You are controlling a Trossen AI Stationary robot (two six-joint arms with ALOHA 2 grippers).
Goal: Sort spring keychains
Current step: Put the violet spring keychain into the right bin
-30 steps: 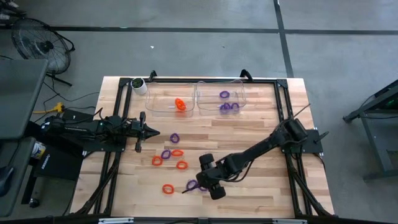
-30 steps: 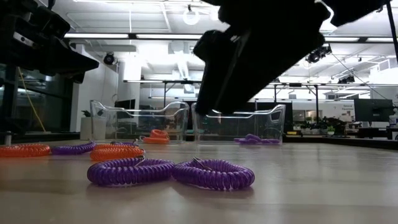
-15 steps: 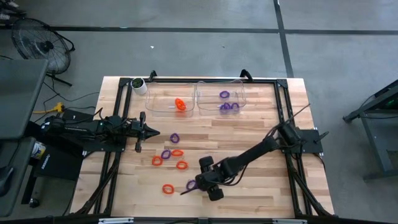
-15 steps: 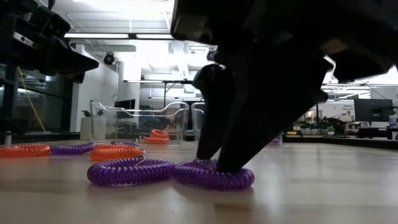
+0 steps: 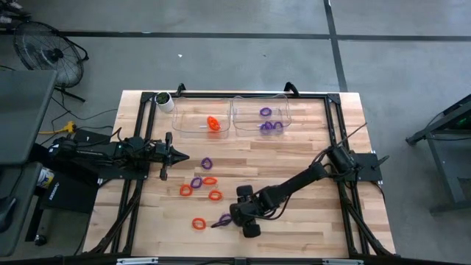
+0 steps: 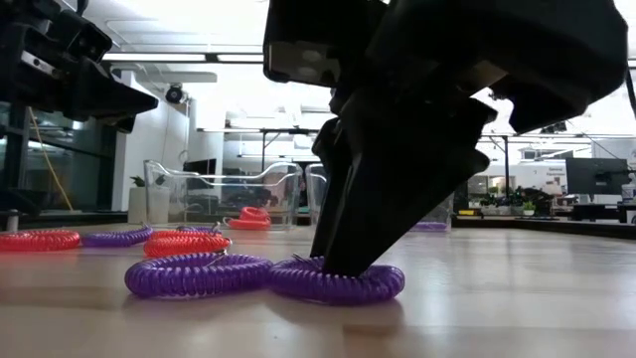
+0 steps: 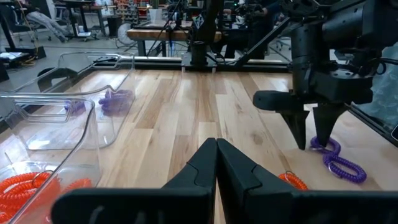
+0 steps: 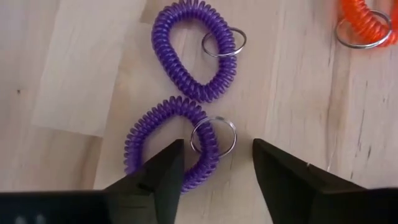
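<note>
Two purple spring keychains [image 8: 189,59] [image 8: 158,140] lie side by side near the table's front edge, each with a metal ring. My right gripper [image 8: 217,148] [image 5: 234,218] stands open over the nearer one, pointing steeply down, with its ring [image 8: 213,135] between the fingers. Several orange [image 5: 199,223] and purple [image 5: 196,182] keychains lie loose mid-table. My left gripper [image 5: 180,157] [image 7: 216,149] waits shut at the table's left. My right gripper comes from above, slanting down. One fingertip [image 8: 163,171] lies over the coil [image 8: 134,155] of the nearer purple keychain, beside its ring. In the low view the tips [image 6: 343,254] stand down on that coil [image 6: 373,283]. The keychain lies flat on the table.
Two clear bins stand at the far edge: the left one [image 5: 193,116] holds orange keychains [image 5: 213,124], the right one [image 5: 246,110] purple ones [image 5: 269,126]. A white cup [image 5: 163,100] stands at the far left corner. Bare wood lies right of my right gripper.
My right gripper has come down from just above the purple keychains onto the nearer one. Both purple keychains have slid a little along the table.
</note>
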